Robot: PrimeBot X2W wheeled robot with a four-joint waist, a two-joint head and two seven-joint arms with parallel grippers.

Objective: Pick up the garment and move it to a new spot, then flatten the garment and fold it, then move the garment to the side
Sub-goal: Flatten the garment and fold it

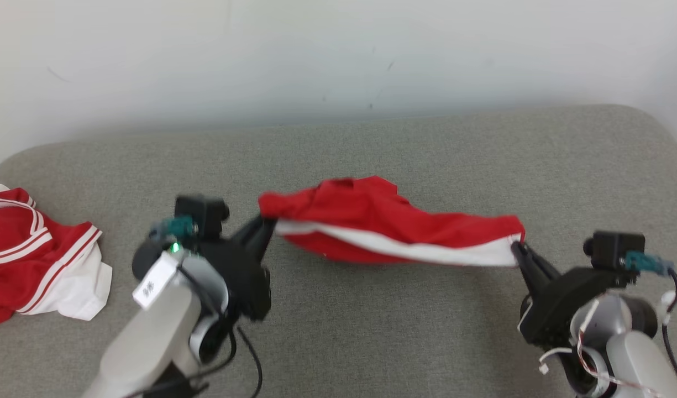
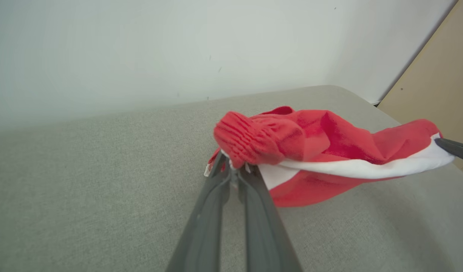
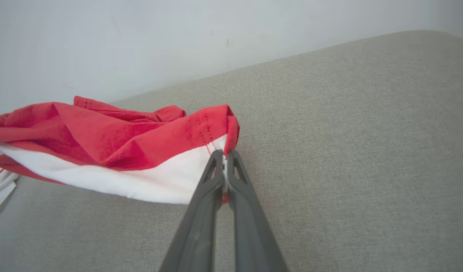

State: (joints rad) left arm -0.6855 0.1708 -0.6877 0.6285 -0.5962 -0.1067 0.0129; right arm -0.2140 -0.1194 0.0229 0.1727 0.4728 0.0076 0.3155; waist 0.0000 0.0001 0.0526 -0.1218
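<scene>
Meanwhile, the red garment [image 1: 382,226] with its white band hung stretched above the middle of the grey bench [image 1: 371,342]; whether its sagging underside touched the bench could not be told. The left pincer [image 1: 267,224] was clamped shut on its gathered, ribbed end toward the bench's left side, and the right pincer [image 1: 517,247] was clamped shut on its white-edged corner toward the bench's right side. A striped red-and-white garment [image 1: 34,254] lay crumpled at the bench's left edge.
</scene>
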